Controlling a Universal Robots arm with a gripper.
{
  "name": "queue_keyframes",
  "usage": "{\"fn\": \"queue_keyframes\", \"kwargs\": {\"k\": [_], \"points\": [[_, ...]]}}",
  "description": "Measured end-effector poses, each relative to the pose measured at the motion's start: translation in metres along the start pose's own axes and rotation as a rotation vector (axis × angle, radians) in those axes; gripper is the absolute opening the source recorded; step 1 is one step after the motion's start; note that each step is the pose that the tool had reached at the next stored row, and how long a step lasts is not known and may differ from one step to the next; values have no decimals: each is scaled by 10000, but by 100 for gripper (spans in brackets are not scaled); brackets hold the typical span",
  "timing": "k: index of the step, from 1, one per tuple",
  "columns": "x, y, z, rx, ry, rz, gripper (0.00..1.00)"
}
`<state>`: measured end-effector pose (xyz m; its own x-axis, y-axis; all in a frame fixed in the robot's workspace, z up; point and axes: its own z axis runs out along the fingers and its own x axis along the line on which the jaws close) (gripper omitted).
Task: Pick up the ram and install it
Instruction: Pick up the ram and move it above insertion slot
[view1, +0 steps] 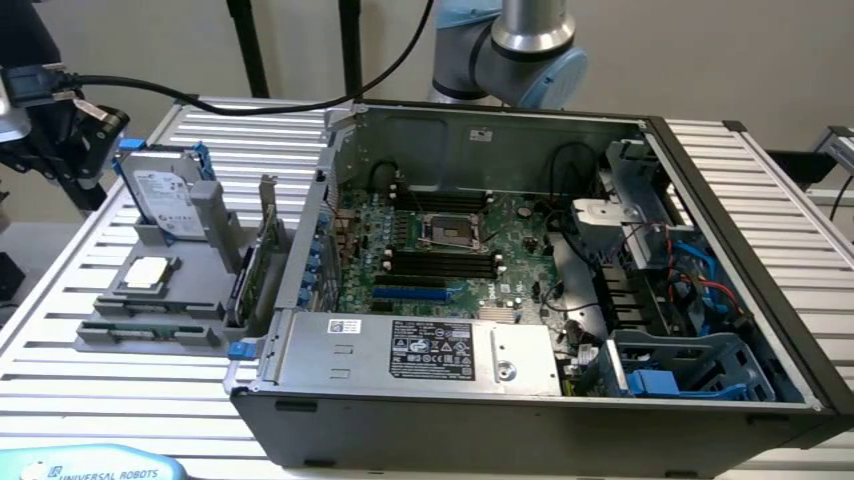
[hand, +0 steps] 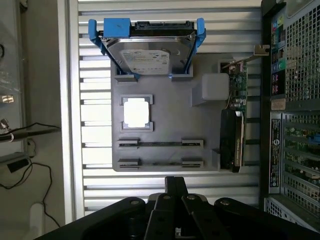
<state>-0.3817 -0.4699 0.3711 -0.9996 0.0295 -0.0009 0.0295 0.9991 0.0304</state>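
The ram (hand: 160, 143) is a thin green stick standing on edge in a slot of the grey parts holder (hand: 170, 115). It also lies at the holder's near end (view1: 150, 327) in the exterior view. My gripper (hand: 176, 187) hangs high above the holder, shut with nothing in it, well apart from the ram. In the exterior view the gripper (view1: 64, 140) is the dark shape at the far left, above the table. The motherboard's black memory slots (view1: 441, 262) lie inside the open computer case (view1: 747, 200).
On the holder stand a hard drive in a blue frame (hand: 147, 50), a square silver processor (hand: 136, 112) and a green expansion card (hand: 237, 90) beside the case. A black cable (view1: 267, 95) runs from the arm across the slatted table (view1: 80, 400).
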Motion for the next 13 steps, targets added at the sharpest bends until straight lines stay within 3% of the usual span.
{"fn": "queue_keyframes", "kwargs": {"k": [13], "points": [[1,1,39,-2,69,-2234,11]]}}
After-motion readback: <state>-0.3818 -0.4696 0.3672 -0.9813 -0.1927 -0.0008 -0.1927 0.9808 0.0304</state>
